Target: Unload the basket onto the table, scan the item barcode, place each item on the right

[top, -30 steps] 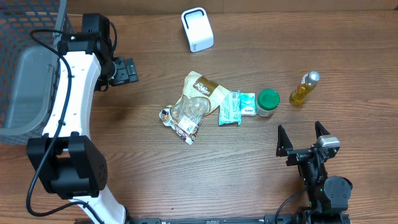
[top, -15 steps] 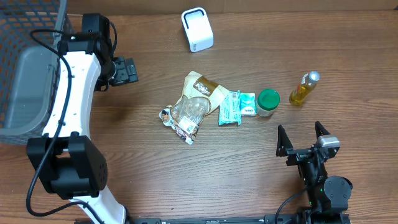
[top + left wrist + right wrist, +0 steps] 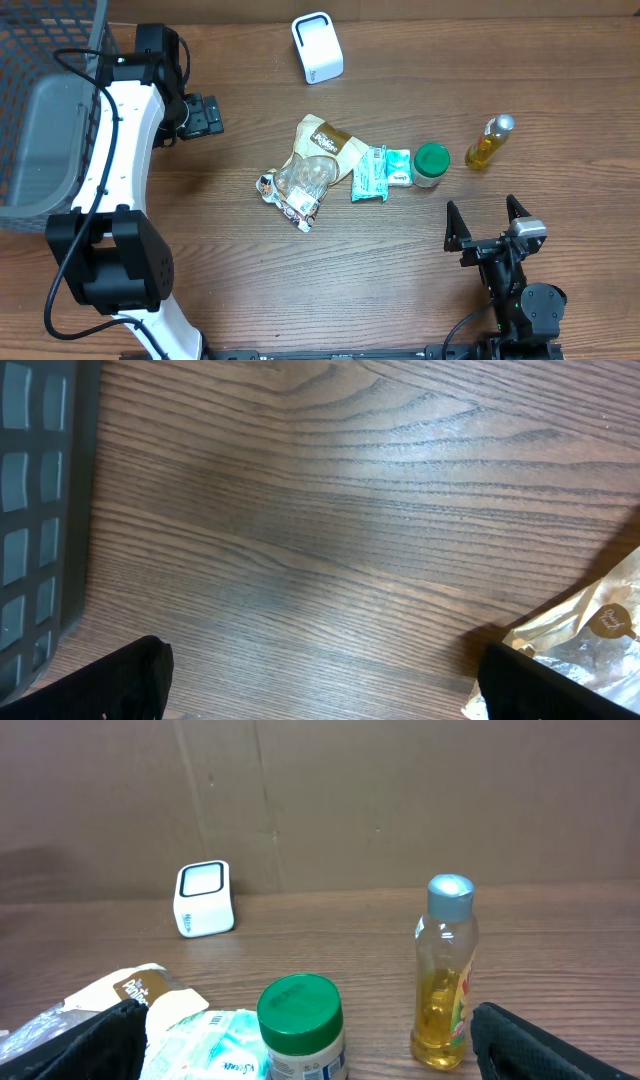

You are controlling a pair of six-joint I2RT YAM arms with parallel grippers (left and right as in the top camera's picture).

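Note:
A white scanner [image 3: 317, 47] stands at the back of the table, also visible as the scanner [image 3: 204, 899] in the right wrist view. In the middle lie a brown and clear bag [image 3: 312, 165] and green tissue packets [image 3: 380, 172]. To their right stand a green-lidded jar [image 3: 431, 164] and an oil bottle [image 3: 491, 141]. My left gripper [image 3: 205, 115] hovers open over bare wood left of the bag, its fingers [image 3: 110, 685] wide apart. My right gripper [image 3: 482, 212] is open near the front edge, facing the jar [image 3: 300, 1025] and the bottle [image 3: 446, 975]. Neither gripper holds anything.
A grey mesh basket [image 3: 40, 90] fills the far left of the table, and its wall [image 3: 40, 510] shows beside my left gripper. A corner of the bag [image 3: 590, 630] reaches toward the left gripper's right finger. A brown wall stands behind the scanner.
The left arm has shifted very slightly. Everything else is as before.

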